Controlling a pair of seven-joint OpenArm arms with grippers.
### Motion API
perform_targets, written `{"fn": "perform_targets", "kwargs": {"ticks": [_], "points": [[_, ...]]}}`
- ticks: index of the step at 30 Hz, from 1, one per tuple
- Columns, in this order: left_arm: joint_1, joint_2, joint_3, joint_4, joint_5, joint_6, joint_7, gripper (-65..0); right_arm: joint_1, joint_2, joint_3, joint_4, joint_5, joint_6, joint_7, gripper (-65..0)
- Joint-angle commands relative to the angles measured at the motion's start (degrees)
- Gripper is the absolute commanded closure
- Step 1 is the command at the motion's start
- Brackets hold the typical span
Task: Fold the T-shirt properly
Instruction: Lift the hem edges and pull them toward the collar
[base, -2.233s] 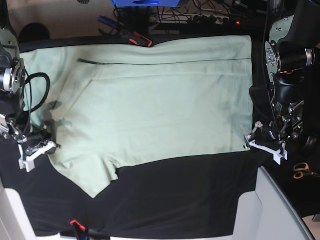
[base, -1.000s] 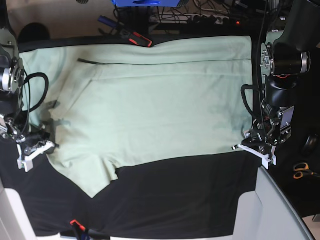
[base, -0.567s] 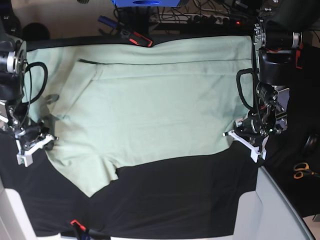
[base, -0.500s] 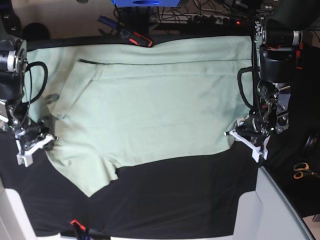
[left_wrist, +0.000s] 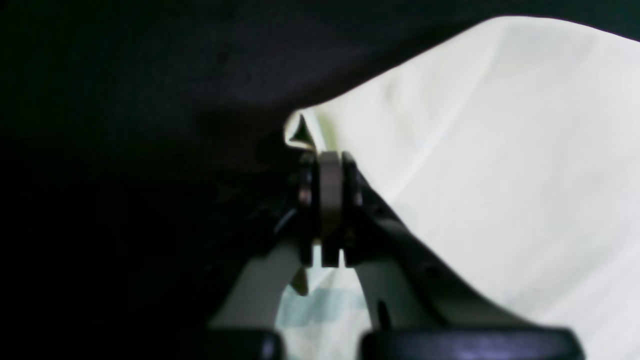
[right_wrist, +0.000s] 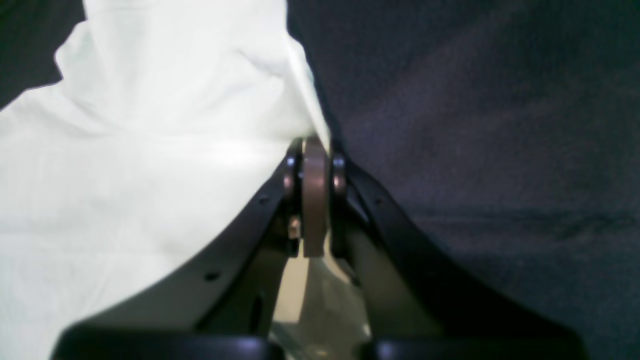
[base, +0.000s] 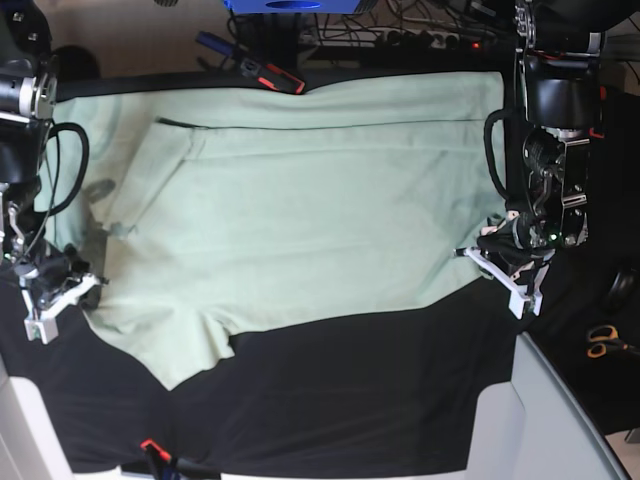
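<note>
Look at your desk (base: 340, 400) first: black cloth across the whole frame of the base view, bare along the lower half. Spread over the upper half is the T-shirt (base: 300, 220), pale mint green, lying mostly flat, running from the left edge almost to the right edge. One sleeve pokes down toward the lower left, and a dark seam line shows near the top left of the cloth.

Now your arms. At the right of the base view, the left gripper (base: 500, 268) sits at the shirt's lower right corner. Check the left wrist view: the left gripper (left_wrist: 327, 165) has its jaws pressed together, pinching the T-shirt (left_wrist: 500, 150) by a small fold of hem at the centre of the frame, pale cloth filling the right side and black cloth the left.

At the left of the base view, the right gripper (base: 55, 295) is at the shirt's left edge, just above the sleeve. In the right wrist view the right gripper (right_wrist: 312, 160) also has its jaws pressed together, nipping the T-shirt (right_wrist: 150, 150) at its edge; cloth bunches up to the upper left, dark desk cover to the right.

Smaller bits: orange-handled scissors (base: 603, 342) at the far right edge, and a red-and-black tool (base: 272, 77) just above the shirt's top edge.
</note>
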Motion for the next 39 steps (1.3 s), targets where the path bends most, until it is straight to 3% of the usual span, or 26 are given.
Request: {"fn": "perform_targets", "kwargs": {"ticks": [1, 14, 25, 29, 39], "points": [[-0.59, -0.81, -0.25, 1.72, -0.27, 0.08, -0.69, 0.0, 1.2, 1.11, 0.39, 1.34, 0.46, 0.3, -0.05, 0.0], [5.92, -0.73, -7.46, 14.38, -0.01, 0.08, 8.72, 0.0, -1.87, 1.11, 0.48, 7.94, 0.46, 0.3, -7.0, 0.0], [12.95, -1.34, -10.89, 20.97, 0.08, 0.08, 8.98, 0.0, -7.32, 1.02, 0.66, 16.29, 0.55, 0.22, -10.86, 0.0], [15.15, -2.66, -11.33, 23.61, 0.08, 0.08, 8.98, 0.0, -9.43, -0.3, 5.32, 19.37, 1.16, 0.22, -13.94, 0.0], [17.43, -2.75, -11.33, 23.87, 0.08, 0.08, 8.98, 0.0, -10.75, -1.97, 7.43, 19.63, 1.25, -0.14, -18.25, -0.4]]}}
